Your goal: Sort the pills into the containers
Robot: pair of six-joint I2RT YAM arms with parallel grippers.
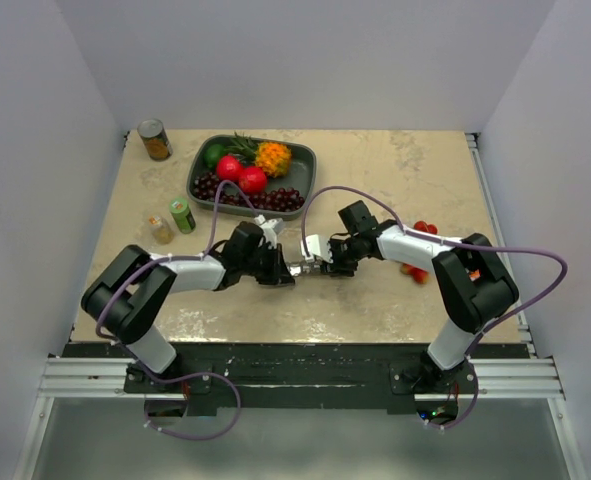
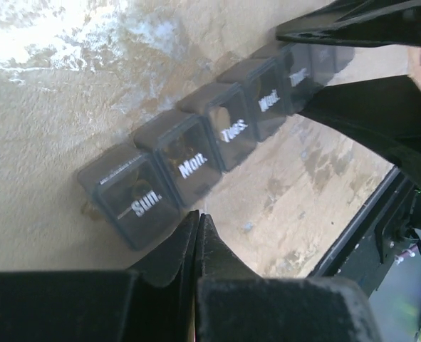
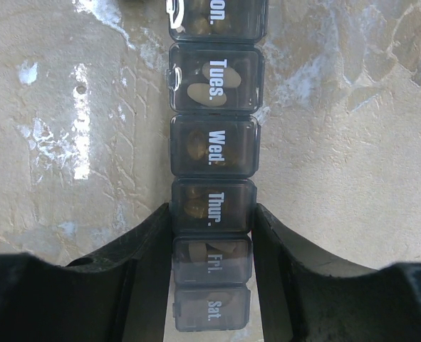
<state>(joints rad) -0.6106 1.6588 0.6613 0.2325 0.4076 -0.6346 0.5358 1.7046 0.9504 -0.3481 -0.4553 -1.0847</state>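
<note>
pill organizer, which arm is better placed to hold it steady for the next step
Right, likely. The right fingers flank the pill organizer at its Thur and Fri compartments, against both sides. The left fingers are shut, their tip by the Sun end, holding nothing.

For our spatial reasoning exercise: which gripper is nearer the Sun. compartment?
Left. The left gripper, shut, sits beside the Sun. compartment; the right gripper grips the strip at Thur. and Fri.

Beige table [image 1: 375,170] with tray [image 1: 313,172], can [image 1: 155,140], two bottles [image 1: 182,216], pill containers [image 3: 214,146].
</note>
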